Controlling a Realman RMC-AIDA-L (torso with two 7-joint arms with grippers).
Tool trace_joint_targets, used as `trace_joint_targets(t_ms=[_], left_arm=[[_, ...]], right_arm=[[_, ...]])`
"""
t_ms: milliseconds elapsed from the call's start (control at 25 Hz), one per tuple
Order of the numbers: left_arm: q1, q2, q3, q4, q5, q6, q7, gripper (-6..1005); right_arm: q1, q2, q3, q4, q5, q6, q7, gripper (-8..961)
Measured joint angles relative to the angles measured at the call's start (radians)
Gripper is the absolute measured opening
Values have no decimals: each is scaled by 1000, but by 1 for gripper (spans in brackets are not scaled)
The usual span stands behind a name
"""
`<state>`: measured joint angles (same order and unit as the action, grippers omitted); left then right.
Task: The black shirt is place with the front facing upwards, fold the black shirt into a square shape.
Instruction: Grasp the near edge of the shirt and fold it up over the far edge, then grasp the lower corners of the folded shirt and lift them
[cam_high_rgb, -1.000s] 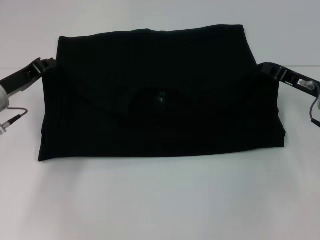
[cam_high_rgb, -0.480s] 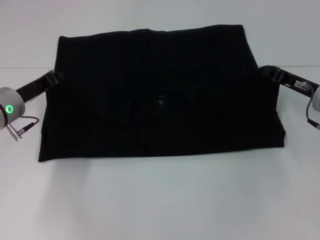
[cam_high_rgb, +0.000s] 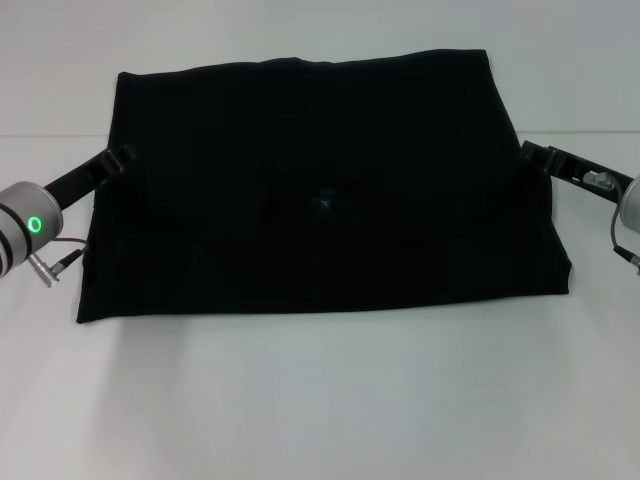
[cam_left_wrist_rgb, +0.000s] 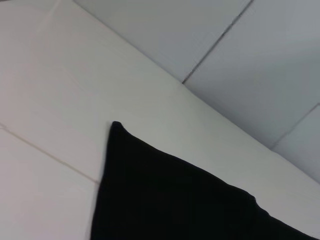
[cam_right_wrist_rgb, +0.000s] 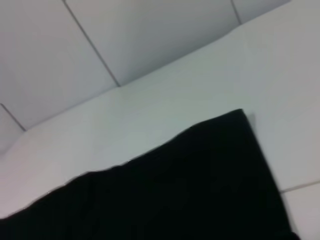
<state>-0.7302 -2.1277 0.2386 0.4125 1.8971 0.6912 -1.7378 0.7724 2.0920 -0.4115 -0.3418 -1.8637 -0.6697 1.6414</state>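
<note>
The black shirt (cam_high_rgb: 320, 190) lies flat on the white table (cam_high_rgb: 320, 400), folded in from the sides into a wide block with its plain side up. A small pale mark shows near its middle. My left gripper (cam_high_rgb: 118, 158) sits at the shirt's left edge, about halfway back. My right gripper (cam_high_rgb: 532, 153) sits at the shirt's right edge at the same depth. A far corner of the shirt (cam_left_wrist_rgb: 175, 195) shows in the left wrist view. The right wrist view shows the shirt's (cam_right_wrist_rgb: 190, 185) other far corner.
A seam line (cam_high_rgb: 50, 135) runs across the table behind both arms. The left wrist (cam_high_rgb: 25, 225) shows a green light, and a cable hangs below it. Bare table surface lies in front of the shirt and to both sides.
Both arms have come down at the shirt's side edges. The left wrist with its green light came into view. The shirt's far and near edges have not moved.
</note>
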Motion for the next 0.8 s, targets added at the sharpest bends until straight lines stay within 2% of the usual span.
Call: trace_joint_targets(t_ms=[40, 200, 280, 320, 360, 480, 520, 640, 680, 720, 760, 800], left_arm=[[6, 6, 9, 0, 2, 16, 0, 135], [35, 29, 32, 3, -12, 71, -17, 313], [59, 47, 33, 4, -17, 137, -46, 397], [80, 68, 37, 4, -15, 210, -76, 437], [90, 79, 45, 4, -13, 247, -92, 476], [144, 143, 136, 0, -5, 409, -210, 594], [163, 163, 178, 1, -5, 449, -249, 598], [206, 201, 266, 8, 4, 512, -326, 608], [214, 207, 276, 13, 11, 517, -342, 612], [226, 212, 282, 21, 24, 519, -363, 613], [237, 213, 281, 33, 34, 520, -377, 614], [246, 214, 280, 44, 42, 520, -385, 614]], right_arm=[[-5, -1, 3, 0, 14, -19, -11, 159], [-33, -4, 3, -5, 85, -72, -44, 268], [-55, -6, 4, -18, 102, -155, -57, 368], [-69, -8, 4, -26, 107, -209, -72, 418], [-84, -10, 3, -32, 111, -268, -98, 468], [-122, -24, -41, -43, 88, -466, -181, 598], [-131, -31, -68, -45, 71, -522, -205, 638], [-150, -41, -171, -48, 23, -662, -293, 758], [-155, -39, -200, -50, 14, -685, -321, 789], [-167, -27, -247, -53, -1, -715, -381, 820], [-167, -27, -247, -53, -1, -715, -381, 850], [-172, -18, -269, -55, -3, -718, -409, 881]])
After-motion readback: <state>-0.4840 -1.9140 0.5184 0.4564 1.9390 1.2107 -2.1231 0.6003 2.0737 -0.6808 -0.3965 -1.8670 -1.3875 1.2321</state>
